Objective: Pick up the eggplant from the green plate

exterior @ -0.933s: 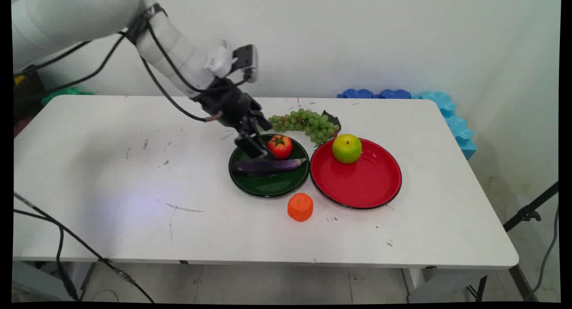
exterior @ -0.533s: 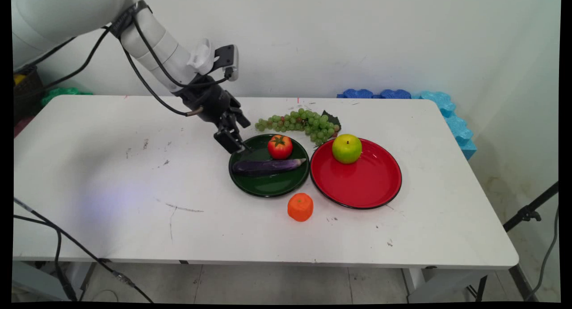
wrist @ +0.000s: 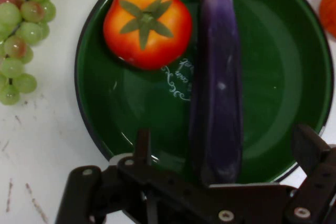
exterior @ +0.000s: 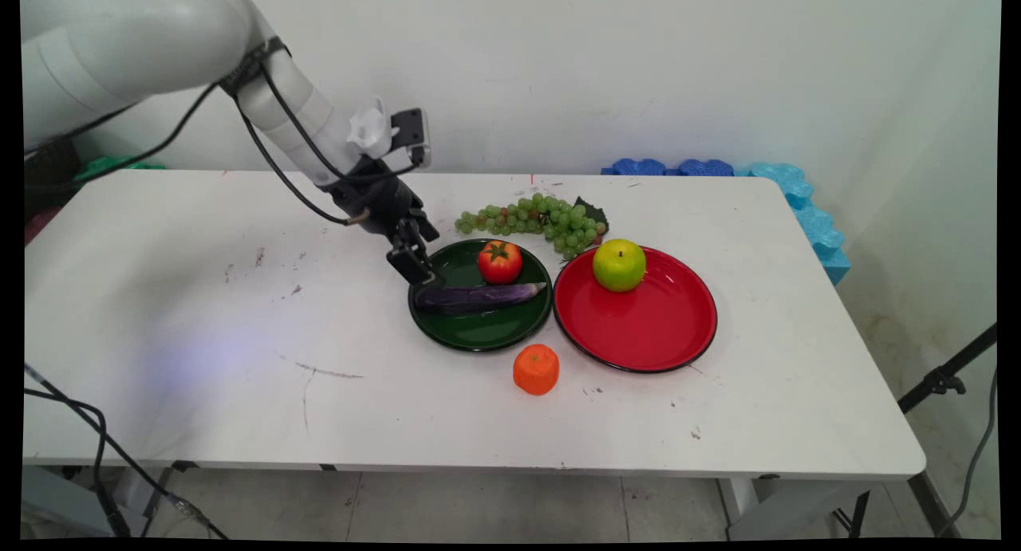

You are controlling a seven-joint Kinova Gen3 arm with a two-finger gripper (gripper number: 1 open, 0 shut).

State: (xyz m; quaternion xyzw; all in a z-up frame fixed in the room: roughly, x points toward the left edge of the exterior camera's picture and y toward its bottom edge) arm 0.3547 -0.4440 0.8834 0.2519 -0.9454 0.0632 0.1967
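A white table is seen carrying everything. Toward its right, a red plate is set with a green apple on its far edge. Just beside it on the left, nearly rim to rim, a dark green plate is placed. A bunch of green grapes is laid on the table just behind the two plates. A purple eggplant is laid across the green plate, with a red tomato just behind it, close by or perhaps touching. A small orange is left on the table in front, between the plates.

The gripper is held low over the green plate's left rim. Its jaws are spread, one finger on each side of the eggplant's near end, and nothing is gripped.

A grip so close to the tip could be judged weak: the smooth, tapering skin may slip free, or the long body may swing down. The plate rim could also be struck by a finger, and the tomato nudged.

Compared with 0.9 s ago, the gripper is found moved from beside the tomato to the eggplant's left end; the fruit and plates are unchanged.
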